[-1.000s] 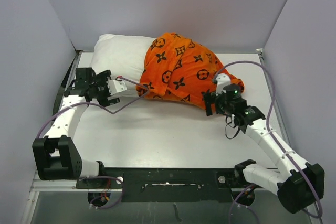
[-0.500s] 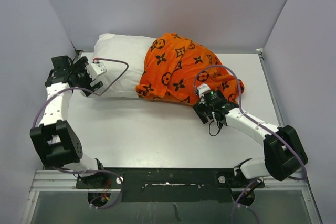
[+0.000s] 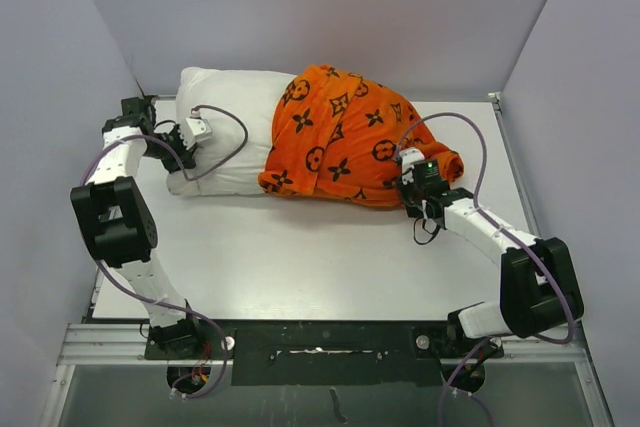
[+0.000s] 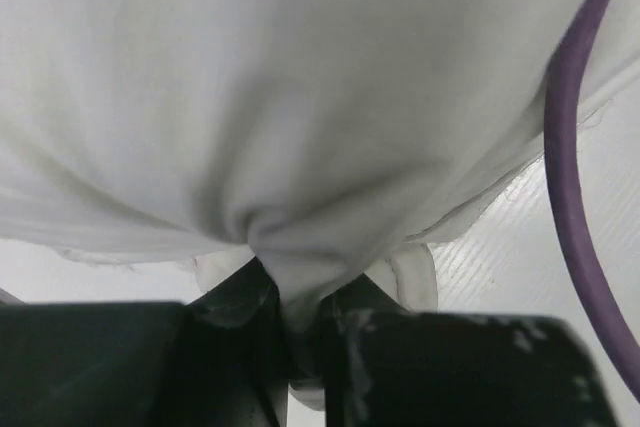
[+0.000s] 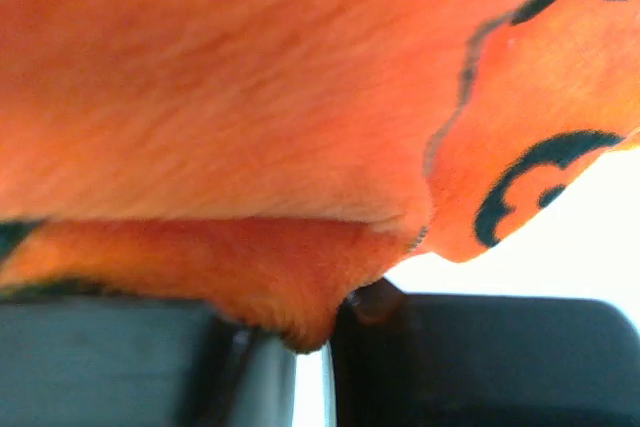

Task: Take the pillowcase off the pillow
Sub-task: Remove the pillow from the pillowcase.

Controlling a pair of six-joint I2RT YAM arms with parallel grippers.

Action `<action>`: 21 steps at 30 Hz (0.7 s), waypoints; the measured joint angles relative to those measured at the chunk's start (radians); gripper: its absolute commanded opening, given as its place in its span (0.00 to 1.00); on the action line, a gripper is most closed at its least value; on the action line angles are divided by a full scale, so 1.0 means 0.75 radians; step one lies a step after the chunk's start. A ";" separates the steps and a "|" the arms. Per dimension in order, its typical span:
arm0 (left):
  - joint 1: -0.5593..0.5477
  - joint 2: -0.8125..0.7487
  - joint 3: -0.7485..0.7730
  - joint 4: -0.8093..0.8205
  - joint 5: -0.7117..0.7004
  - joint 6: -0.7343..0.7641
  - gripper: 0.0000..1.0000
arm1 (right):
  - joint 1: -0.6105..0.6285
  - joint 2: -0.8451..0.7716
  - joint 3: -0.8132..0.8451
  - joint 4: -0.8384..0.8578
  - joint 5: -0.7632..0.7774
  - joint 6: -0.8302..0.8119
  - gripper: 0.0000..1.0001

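Nearly closed, left end effector (image 4: 298, 299) pinching pillow (image 4: 300, 97)

SURFACE: white table (image 3: 300, 262) | LOAD: pillow (image 3: 228, 112) lying across the far side | COVER: orange pillowcase (image 3: 350, 137) over its right end, touching the tabletop

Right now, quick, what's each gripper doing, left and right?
Left gripper: closed, pinching a fold of the white pillow.
Right gripper: closed on the orange pillowcase edge.

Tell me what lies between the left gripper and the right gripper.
In the top view: from the left gripper, bare white pillow, then the orange pillowcase over its other end, reaching the right gripper.
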 measured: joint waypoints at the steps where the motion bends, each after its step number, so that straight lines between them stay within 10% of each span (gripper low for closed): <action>1: -0.010 0.009 -0.003 0.003 -0.004 -0.002 0.00 | -0.021 -0.001 0.000 0.003 -0.030 0.008 0.00; 21: 0.041 -0.037 -0.311 0.576 -0.033 -0.229 0.00 | -0.763 -0.362 0.160 -0.184 -0.255 0.447 0.00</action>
